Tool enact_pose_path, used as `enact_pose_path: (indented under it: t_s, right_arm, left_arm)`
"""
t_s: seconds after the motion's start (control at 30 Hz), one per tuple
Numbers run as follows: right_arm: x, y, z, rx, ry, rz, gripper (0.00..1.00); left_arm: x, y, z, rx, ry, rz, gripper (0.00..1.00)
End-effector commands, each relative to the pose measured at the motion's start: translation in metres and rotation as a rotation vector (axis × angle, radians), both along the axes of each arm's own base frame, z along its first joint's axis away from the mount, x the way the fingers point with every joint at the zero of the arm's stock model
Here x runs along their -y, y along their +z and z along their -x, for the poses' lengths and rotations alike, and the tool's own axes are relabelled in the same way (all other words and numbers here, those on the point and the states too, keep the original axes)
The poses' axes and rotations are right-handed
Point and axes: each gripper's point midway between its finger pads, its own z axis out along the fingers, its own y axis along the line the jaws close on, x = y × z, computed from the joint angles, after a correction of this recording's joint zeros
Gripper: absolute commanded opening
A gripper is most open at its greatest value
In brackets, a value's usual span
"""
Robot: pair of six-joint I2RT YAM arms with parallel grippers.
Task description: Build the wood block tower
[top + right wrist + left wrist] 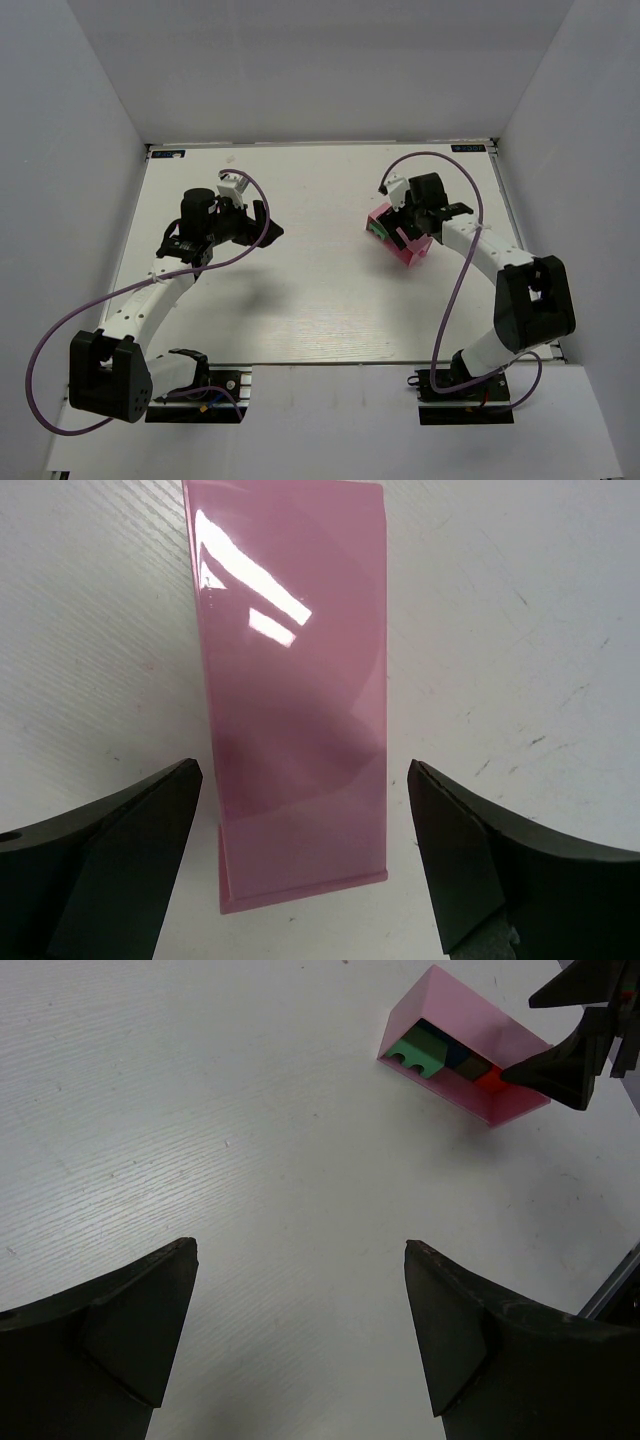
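White tabletop (300, 310) carried the blocks (440, 1058), packed inside a pink box (475, 1020) lying right of centre overhead. Your right gripper (300, 770) hung spread astride it, and your left gripper (300, 1250) gaped left of centre. To do this well, you likely needed to centre before squeezing.

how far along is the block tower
Nothing built yet: the blocks sit inside the pink box. In hand: the open right gripper straddles the box; the left gripper is open, empty. Left: get blocks out and stack them.
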Motion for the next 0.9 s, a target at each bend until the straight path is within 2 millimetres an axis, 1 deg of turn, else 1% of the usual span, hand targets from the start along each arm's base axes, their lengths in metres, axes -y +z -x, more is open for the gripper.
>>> enact_pose_path:
  t_s: [0.0, 0.03, 0.07, 0.1, 0.33, 0.6, 0.67, 0.7, 0.73, 0.77, 0.8, 0.87]
  right_arm:
    - [-0.005, 0.009, -0.008, -0.013, 0.014, -0.056, 0.90]
    - [-0.005, 0.003, -0.006, -0.033, 0.014, -0.055, 0.90]
    - [-0.002, 0.004, -0.010, -0.033, 0.007, -0.061, 0.90]
    - [-0.004, 0.005, -0.010, -0.040, 0.015, -0.073, 0.90]
    - [0.008, -0.006, -0.013, -0.085, 0.003, -0.086, 0.90]
    - [0.000, -0.017, -0.009, -0.155, 0.052, -0.131, 0.90]
    - [-0.001, -0.016, -0.008, -0.160, 0.061, -0.140, 0.90]
    - [0.003, -0.019, -0.010, -0.166, 0.051, -0.140, 0.88]
    - [-0.003, -0.018, -0.008, -0.168, 0.068, -0.146, 0.88]
    - [-0.002, -0.020, -0.008, -0.171, 0.067, -0.143, 0.88]
    - [-0.002, -0.024, -0.007, -0.183, 0.066, -0.141, 0.84]
    - [-0.004, -0.024, -0.007, -0.186, 0.073, -0.144, 0.80]
  left_arm:
    - [0.002, 0.013, -0.003, 0.043, -0.012, 0.008, 0.94]
    - [0.002, 0.013, -0.003, 0.043, -0.012, 0.008, 0.94]
    - [0.002, 0.013, -0.003, 0.043, -0.012, 0.008, 0.94]
    - [0.002, 0.013, -0.003, 0.043, -0.012, 0.008, 0.94]
    - [0.002, 0.013, -0.003, 0.043, -0.012, 0.008, 0.94]
    - [0.002, 0.013, -0.003, 0.043, -0.012, 0.008, 0.94]
    - [0.002, 0.013, -0.003, 0.043, -0.012, 0.008, 0.94]
    - [0.002, 0.013, -0.003, 0.043, -0.012, 0.008, 0.94]
    - [0.002, 0.013, -0.003, 0.043, -0.012, 0.008, 0.94]
    - [0.002, 0.013, -0.003, 0.043, -0.012, 0.008, 0.94]
    - [0.002, 0.013, -0.003, 0.043, -0.012, 0.008, 0.94]
    - [0.002, 0.013, -0.003, 0.043, -0.012, 0.008, 0.94]
